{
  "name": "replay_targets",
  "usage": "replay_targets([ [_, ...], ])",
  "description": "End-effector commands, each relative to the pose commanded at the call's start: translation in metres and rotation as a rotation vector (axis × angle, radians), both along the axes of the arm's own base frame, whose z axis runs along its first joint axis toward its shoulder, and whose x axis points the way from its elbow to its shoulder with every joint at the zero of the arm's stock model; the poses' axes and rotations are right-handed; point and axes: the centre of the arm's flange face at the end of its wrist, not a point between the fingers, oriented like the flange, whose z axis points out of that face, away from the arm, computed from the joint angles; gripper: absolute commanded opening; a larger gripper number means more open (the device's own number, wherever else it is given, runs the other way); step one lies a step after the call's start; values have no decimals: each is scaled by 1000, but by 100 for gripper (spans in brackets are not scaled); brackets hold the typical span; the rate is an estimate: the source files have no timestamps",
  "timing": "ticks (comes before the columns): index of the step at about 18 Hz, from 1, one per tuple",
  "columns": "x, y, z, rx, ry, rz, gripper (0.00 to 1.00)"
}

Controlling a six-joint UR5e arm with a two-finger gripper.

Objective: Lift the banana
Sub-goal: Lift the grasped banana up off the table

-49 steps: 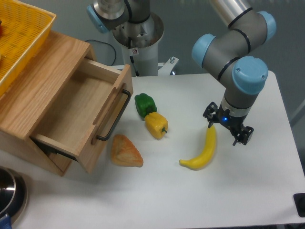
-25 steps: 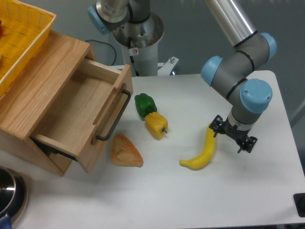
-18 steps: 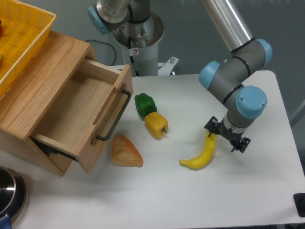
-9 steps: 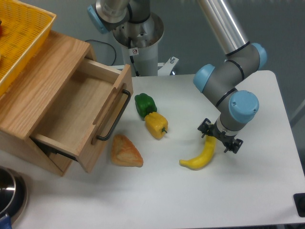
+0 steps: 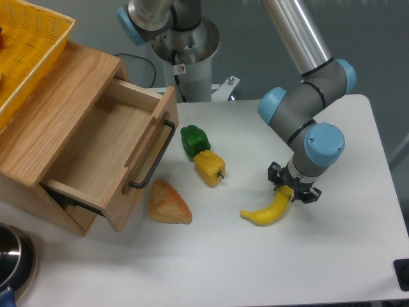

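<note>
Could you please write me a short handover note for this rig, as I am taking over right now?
Gripper: lowered over the upper end of the banana, fingers on either side of it; whether they have closed on it I cannot tell.
Banana: lying on the white table, right of the yellow pepper and green pepper. Nothing lies against it.
Also there: a pastry-like wedge by the open wooden drawer.
Done: the gripper is positioned at the banana.
Left: confirm the grasp, then lift the banana off the table.
</note>
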Motion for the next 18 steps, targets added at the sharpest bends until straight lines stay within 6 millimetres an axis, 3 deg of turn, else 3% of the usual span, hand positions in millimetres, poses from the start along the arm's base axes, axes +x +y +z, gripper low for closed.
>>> replay_targets([
  [3, -1, 0, 4, 5, 6, 0, 2],
  [6, -2, 1, 17, 14, 25, 3, 2],
  [12, 3, 9, 67, 35, 100, -9, 2],
  [18, 22, 16, 132, 65, 159, -37, 3],
])
